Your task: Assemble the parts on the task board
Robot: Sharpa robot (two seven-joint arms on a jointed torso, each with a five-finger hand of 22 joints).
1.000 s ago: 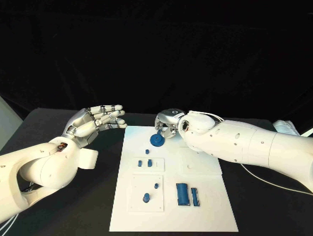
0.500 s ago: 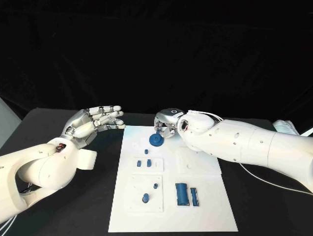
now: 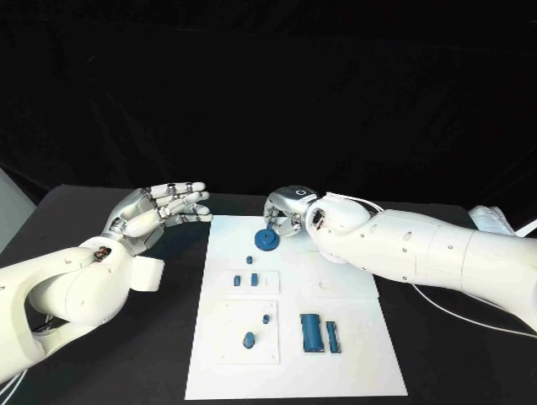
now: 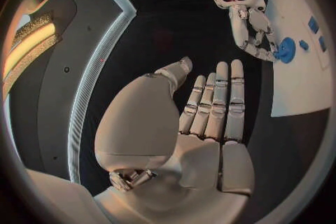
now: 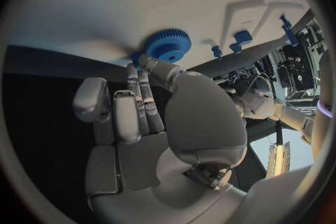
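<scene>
Head view: the right hand (image 3: 289,213) is pinching a small blue part beside the blue gear (image 3: 267,241) at the task board (image 3: 341,359)'s far end, around 11 o'clock from the board's middle. Compared with a second ago, the gear has not moved on the board. The left hand (image 3: 161,211) is hovering spread and holding nothing, off the board's 10 o'clock corner, leaving open black table (image 3: 122,363) along the left edge for withdrawing.
</scene>
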